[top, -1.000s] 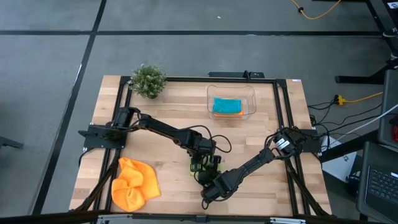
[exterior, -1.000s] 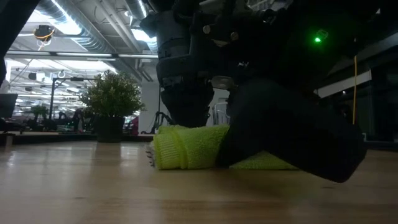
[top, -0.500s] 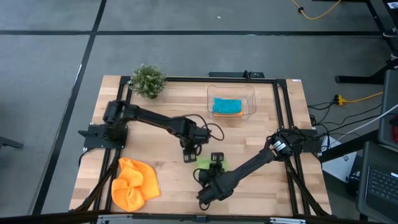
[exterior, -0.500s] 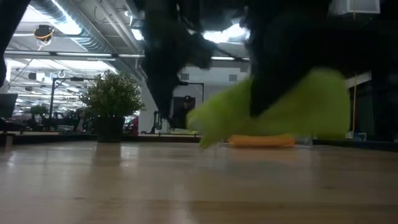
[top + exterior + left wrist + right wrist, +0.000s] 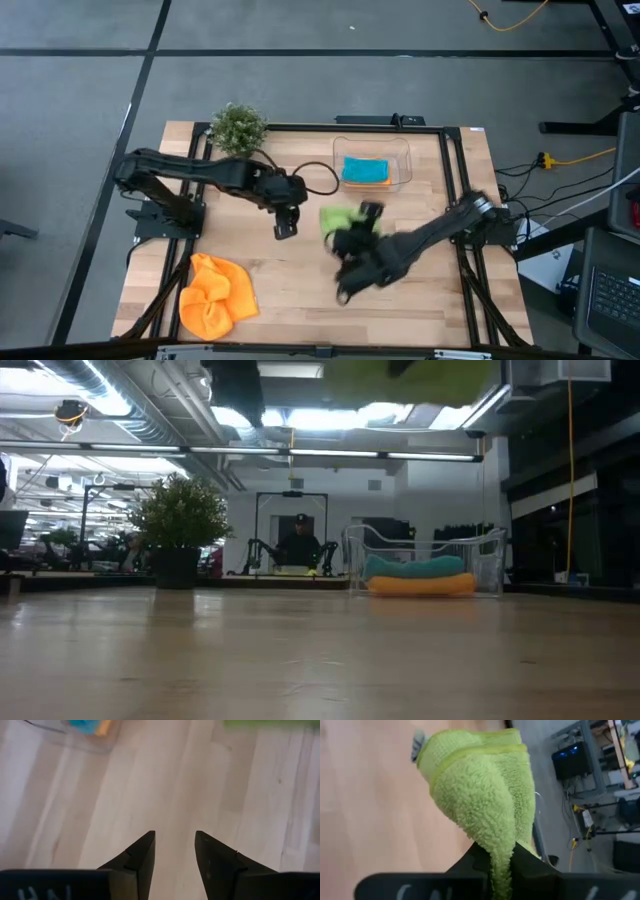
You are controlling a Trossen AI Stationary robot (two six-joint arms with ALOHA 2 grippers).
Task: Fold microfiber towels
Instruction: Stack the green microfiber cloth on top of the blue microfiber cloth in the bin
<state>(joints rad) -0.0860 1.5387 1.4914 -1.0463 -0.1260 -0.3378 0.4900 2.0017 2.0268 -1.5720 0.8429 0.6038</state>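
Bright overhead lights, motion blur

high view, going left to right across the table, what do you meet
orange towel → potted plant → left gripper → lime green towel held in the right gripper → clear tub with the teal towel

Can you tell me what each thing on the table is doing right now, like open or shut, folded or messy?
lime green towel: folded, pinched and lifted off the table.
right gripper: jaws shut on the lime green towel.
left gripper: jaws open, holding nothing, above bare wood.
orange towel: crumpled, lying loose on the table.
clear tub: upright, open on top, holding towels.
teal towel: folded, in the tub on another folded orange one.
potted plant: standing upright.
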